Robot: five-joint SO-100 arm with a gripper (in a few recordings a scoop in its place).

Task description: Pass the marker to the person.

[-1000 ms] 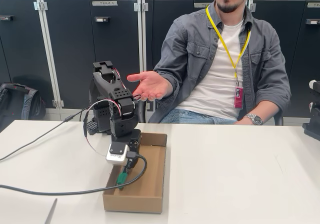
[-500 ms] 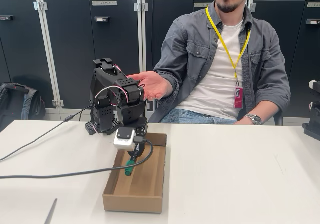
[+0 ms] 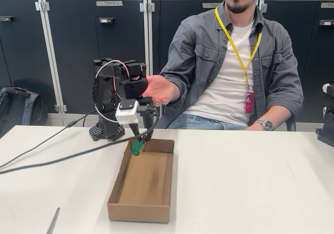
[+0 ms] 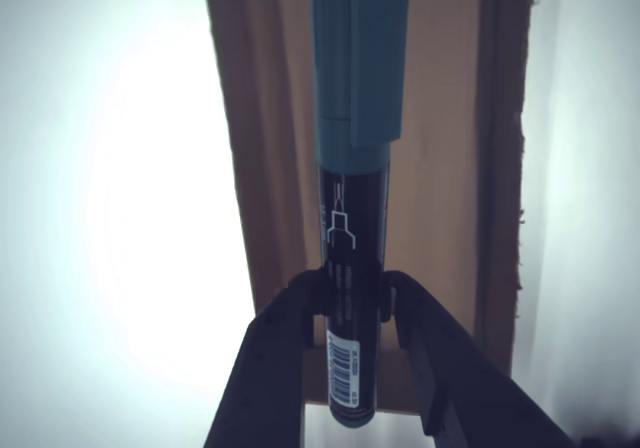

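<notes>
In the fixed view the gripper (image 3: 140,139) holds the marker (image 3: 136,147) above the far end of the cardboard box (image 3: 142,184), probably not touching it, near the person's open hand (image 3: 159,89). In the wrist view the fingers (image 4: 275,353) are closed on the marker's dark barrel (image 4: 354,288), green cap pointing away.

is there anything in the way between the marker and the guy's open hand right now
Nothing visible blocks it. The gripper holds the marker above the far end of the cardboard box, and the person's hand waits behind and above it. The arm's own upper part partly covers that hand in the fixed view.
</notes>
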